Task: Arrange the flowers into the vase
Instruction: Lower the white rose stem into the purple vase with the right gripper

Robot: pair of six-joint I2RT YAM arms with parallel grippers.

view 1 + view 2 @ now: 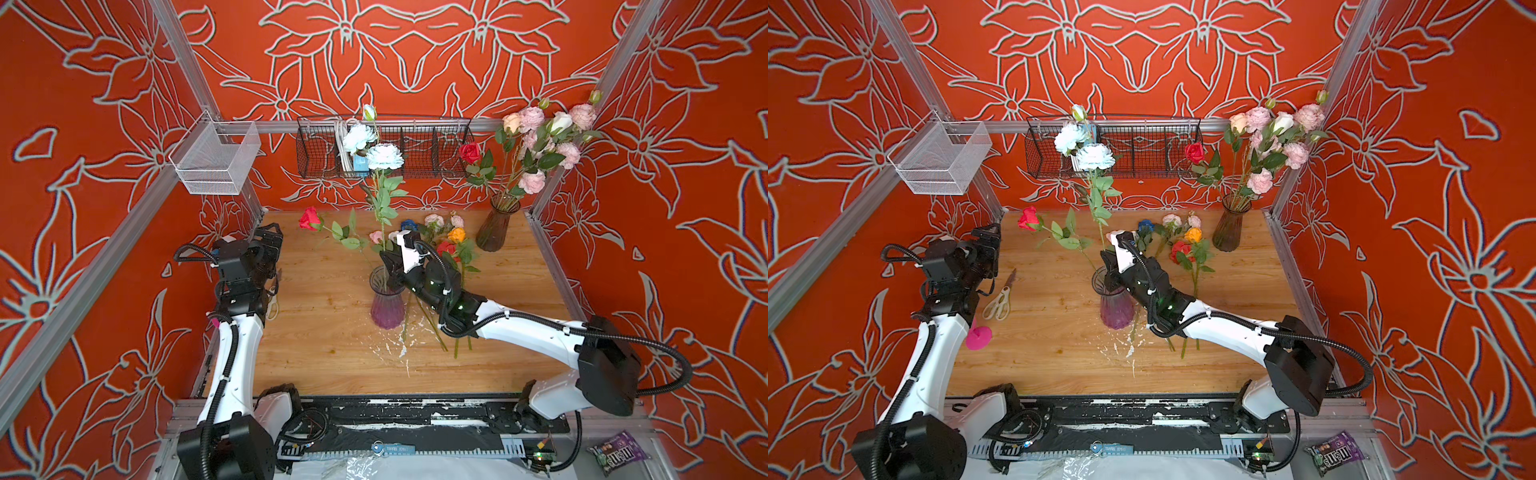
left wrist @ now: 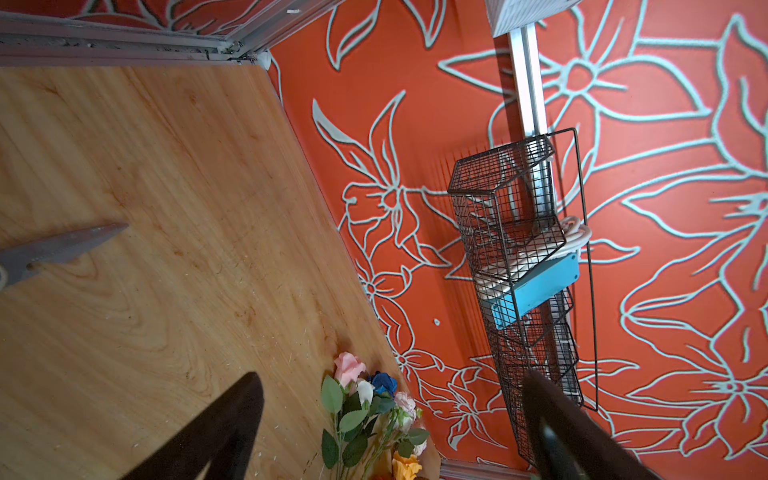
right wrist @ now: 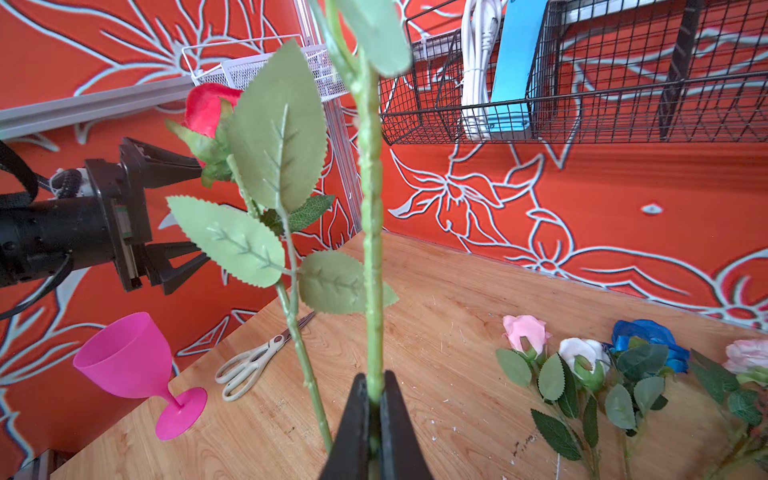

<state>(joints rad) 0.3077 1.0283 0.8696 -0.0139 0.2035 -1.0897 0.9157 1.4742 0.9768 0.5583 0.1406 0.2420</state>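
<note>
— How is the pale-blue flower (image 1: 384,195) placed?
— Its stem is clenched by the right end effector (image 3: 374,399). It is stood upright in the purple vase (image 1: 387,309) at the middle of the surface (image 1: 324,365), blooms pointed up.
— And the left end effector (image 1: 272,241)?
— Spread wide, nothing held. "m&m's" is read on a packet (image 1: 619,457).
</note>
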